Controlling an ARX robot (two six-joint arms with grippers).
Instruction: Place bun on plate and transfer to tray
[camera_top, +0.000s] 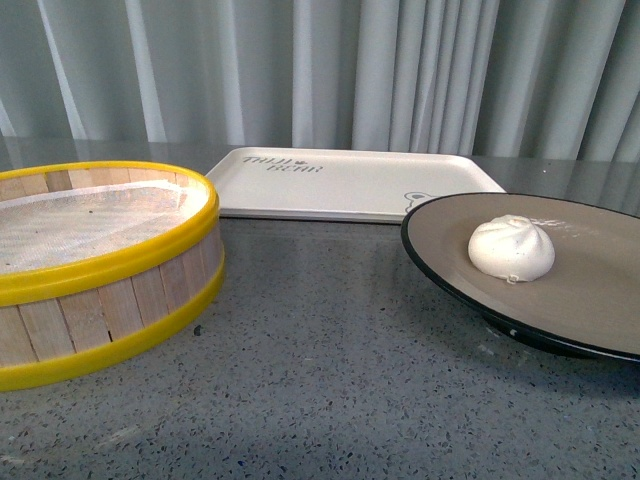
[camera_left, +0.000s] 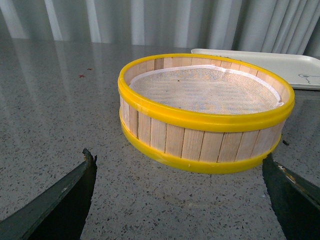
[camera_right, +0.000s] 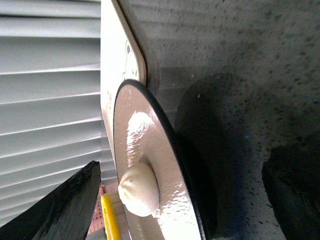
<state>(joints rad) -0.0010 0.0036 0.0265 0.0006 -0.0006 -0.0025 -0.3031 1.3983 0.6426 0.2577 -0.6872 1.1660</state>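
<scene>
Bun (camera_top: 512, 248) sits on plate (camera_top: 600, 300), slightly off centre, pleats up. First step judged done.

Plate stands on table (camera_top: 330, 380), just in front of the near right corner of tray (camera_top: 340, 190), not on it. Transfer to tray is not yet done; that is the whole second half.

Basket (camera_top: 100, 270) at left, white liner inside.

Right gripper (camera_right: 180, 167): fingers spread wide, nothing held, plate seen edge-on ahead of them. No contact with rim evident.

Left gripper (camera_left: 178, 157): fingers equally wide, nothing held, facing basket.

Neither arm shows in front view.
</scene>
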